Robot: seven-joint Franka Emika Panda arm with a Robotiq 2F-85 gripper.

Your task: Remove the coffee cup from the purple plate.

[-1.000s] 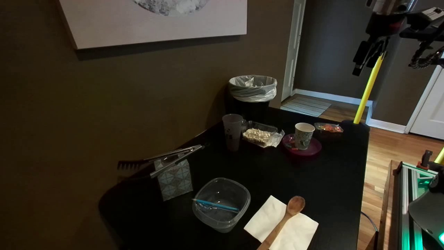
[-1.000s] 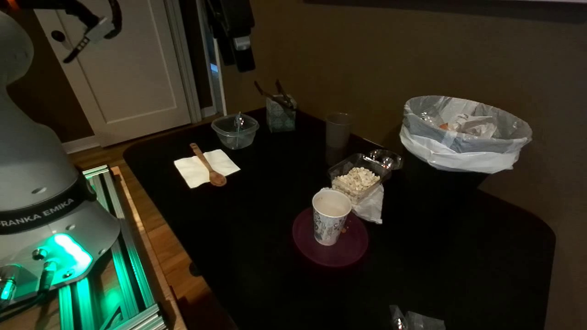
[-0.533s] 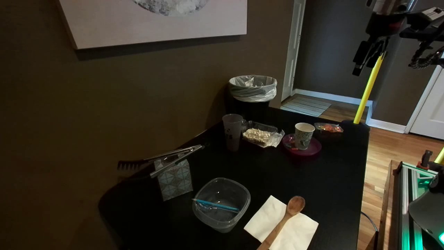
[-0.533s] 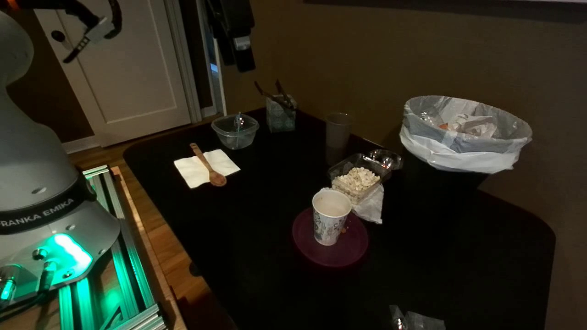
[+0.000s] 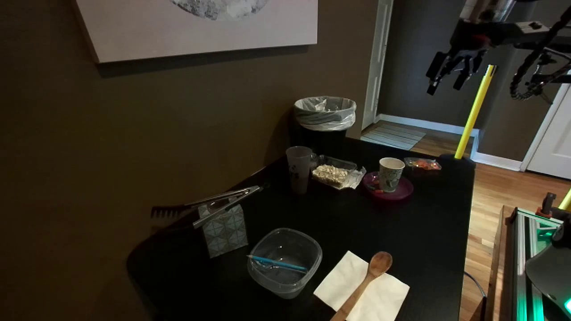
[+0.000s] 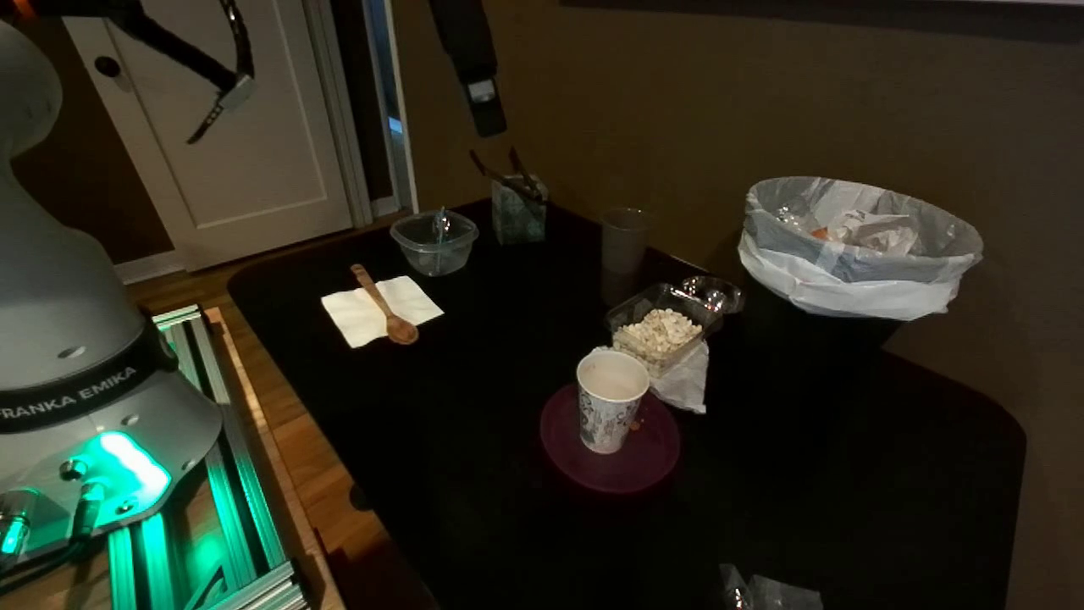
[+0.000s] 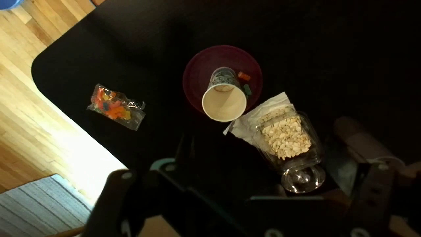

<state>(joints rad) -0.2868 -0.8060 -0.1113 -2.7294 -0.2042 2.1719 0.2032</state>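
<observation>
Purple and round, the plate [image 6: 645, 462] bears the upright coffee cup [image 6: 606, 413], while the hand [image 5: 445, 85], jaws parted, hangs well apart.

The coffee cup [image 5: 391, 176] stands on the purple plate [image 5: 405, 190], the spread claw [image 5: 445, 87] aloft.

In an exterior view, the camera looks along the black table [image 5: 428, 232], tilted down, from above the end where the wooden spoon [image 5: 366, 280] lies near; the coffee cup [image 5: 391, 176] is far off, the wall [image 5: 134, 142] at left. In an exterior view, the camera stands near the purple plate [image 6: 622, 473], facing the far spoon, with the robot base [image 6: 102, 424] at left. Both of these take in the table from spoon to plate. The wrist view peers steeply down from close in on cup, plate and clear tray [image 7: 301, 161], which both exterior views share.
</observation>
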